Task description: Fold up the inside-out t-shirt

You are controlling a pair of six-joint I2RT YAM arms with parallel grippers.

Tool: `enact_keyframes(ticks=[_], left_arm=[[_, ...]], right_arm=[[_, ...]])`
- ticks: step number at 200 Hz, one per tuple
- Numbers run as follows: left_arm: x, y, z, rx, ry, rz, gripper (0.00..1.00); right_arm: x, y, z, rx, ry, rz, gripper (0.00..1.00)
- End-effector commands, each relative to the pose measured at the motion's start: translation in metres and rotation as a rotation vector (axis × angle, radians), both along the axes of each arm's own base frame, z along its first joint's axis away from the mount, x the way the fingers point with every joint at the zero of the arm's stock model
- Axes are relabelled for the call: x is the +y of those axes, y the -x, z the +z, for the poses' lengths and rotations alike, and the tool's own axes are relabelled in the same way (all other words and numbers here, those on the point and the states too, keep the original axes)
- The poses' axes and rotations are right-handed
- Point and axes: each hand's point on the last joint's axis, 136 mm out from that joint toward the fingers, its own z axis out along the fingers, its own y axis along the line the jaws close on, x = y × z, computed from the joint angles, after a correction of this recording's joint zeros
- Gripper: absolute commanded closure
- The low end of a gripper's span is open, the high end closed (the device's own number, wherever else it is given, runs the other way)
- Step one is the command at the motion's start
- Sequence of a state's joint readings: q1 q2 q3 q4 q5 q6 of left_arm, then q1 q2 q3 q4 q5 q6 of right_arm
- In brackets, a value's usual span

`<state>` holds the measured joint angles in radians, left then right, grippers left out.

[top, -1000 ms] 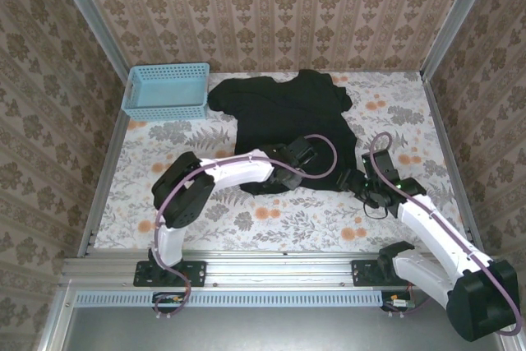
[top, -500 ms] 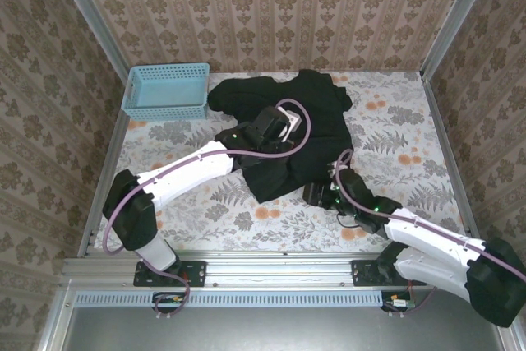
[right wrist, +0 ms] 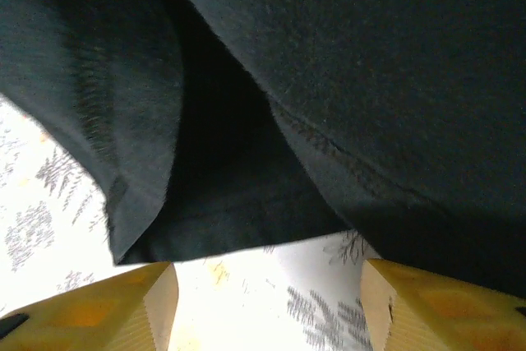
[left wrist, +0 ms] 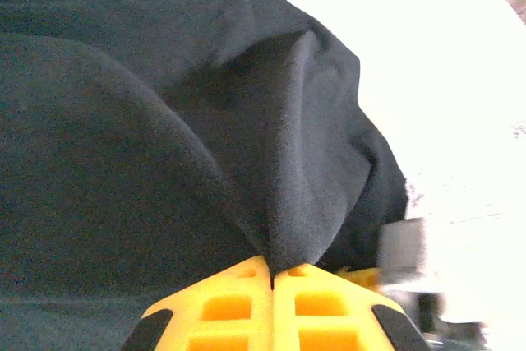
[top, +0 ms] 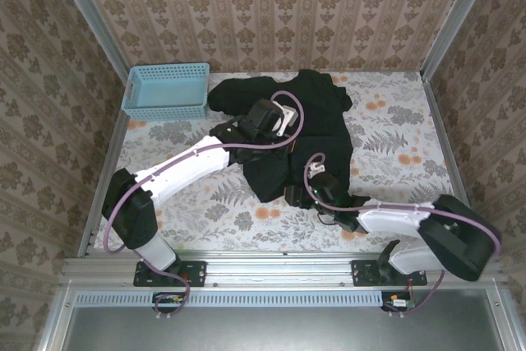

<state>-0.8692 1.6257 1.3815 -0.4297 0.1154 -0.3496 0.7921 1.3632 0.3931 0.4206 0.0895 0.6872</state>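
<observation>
The black t-shirt (top: 308,113) lies crumpled on the floral table at the back centre. My left gripper (top: 228,132) is above the shirt's middle, shut on a raised fold of black fabric (left wrist: 296,170); its yellow fingers (left wrist: 238,306) meet with the cloth pinched between them. My right gripper (top: 292,196) is low at the shirt's near hem, open, its yellow fingers (right wrist: 123,302) wide apart over bare tablecloth just short of the hem (right wrist: 246,228). No white tag is in sight.
A light blue plastic basket (top: 167,90) stands at the back left, just left of the shirt's sleeve. Patterned walls close the table on three sides. The floral tablecloth (top: 394,133) lies bare to the right of the shirt.
The right arm has swung left along the table, bringing its gripper to the shirt's near hem. The left gripper has risen, and holds a fold of the shirt.
</observation>
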Motion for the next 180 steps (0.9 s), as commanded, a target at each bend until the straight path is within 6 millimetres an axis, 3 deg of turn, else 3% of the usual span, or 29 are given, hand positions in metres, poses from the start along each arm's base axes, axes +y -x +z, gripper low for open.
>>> enact_keyframes(ticks=[1, 31, 48, 88, 143, 180], left_arm=[[-0.009, 0.007, 0.041, -0.003, 0.115, -0.024, 1.0], [-0.009, 0.013, 0.066, 0.0, 0.154, -0.038, 0.99], [-0.004, 0.015, 0.075, -0.004, 0.157, -0.033, 0.98], [0.006, 0.017, 0.099, -0.037, 0.189, -0.027, 0.99], [0.033, 0.013, 0.121, -0.093, 0.189, 0.006, 0.99], [0.033, 0.017, 0.13, -0.108, 0.199, -0.01, 0.99]], right_arm=[[0.019, -0.034, 0.031, -0.212, -0.053, -0.042, 0.39], [0.026, -0.055, 0.03, -0.336, 0.018, -0.073, 0.39], [0.017, -0.067, 0.032, -0.393, 0.09, -0.132, 0.39], [0.019, -0.079, 0.041, -0.494, 0.223, -0.088, 0.39], [-0.014, -0.095, 0.034, -0.474, 0.334, -0.066, 0.4], [-0.027, -0.118, 0.042, -0.49, 0.401, -0.106, 0.4]])
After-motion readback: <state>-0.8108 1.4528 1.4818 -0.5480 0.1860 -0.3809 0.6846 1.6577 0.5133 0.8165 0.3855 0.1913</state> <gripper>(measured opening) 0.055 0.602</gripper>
